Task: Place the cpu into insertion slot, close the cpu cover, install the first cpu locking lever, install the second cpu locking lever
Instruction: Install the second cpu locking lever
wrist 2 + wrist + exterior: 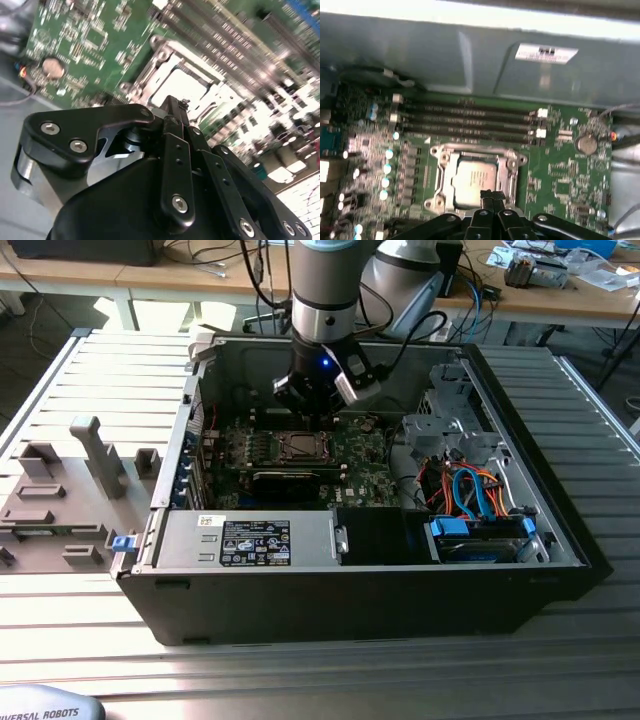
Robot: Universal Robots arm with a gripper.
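— So, where is the gripper point(492, 196)?
— One gripper, low inside the open computer case point(520, 580), its two fingers point(176, 150) pressed together into a narrow tip with nothing between them. In both wrist views that tip hangs just over the near edge of the socket.

— And the cpu?
— One cpu point(476, 179), its dull silver top showing, lying flat in the socket on the green motherboard point(555, 170). The cpu cover point(445, 172) is down around it, its square opening framing the chip. Whether the fingertips touch the cover or only hover above it, I cannot tell.

— The locking levers?
— I cannot make them out with any certainty.

— What surrounds the socket?
— Four long memory slots point(465, 122) run side by side just beyond it, and one round coin battery point(586, 144) sits off to one side on the board.

— Farther out?
— In the exterior view, one black card point(290, 481) lies just in front of the socket, one bundle of orange and blue cables point(470, 490) sits toward the exterior view's right, and one labelled silver box point(250, 538) occupies the front corner. The case rests on a ribbed metal tabletop point(90, 610), with a few grey fixture blocks point(98, 455) standing right beside it on the exterior view's left.
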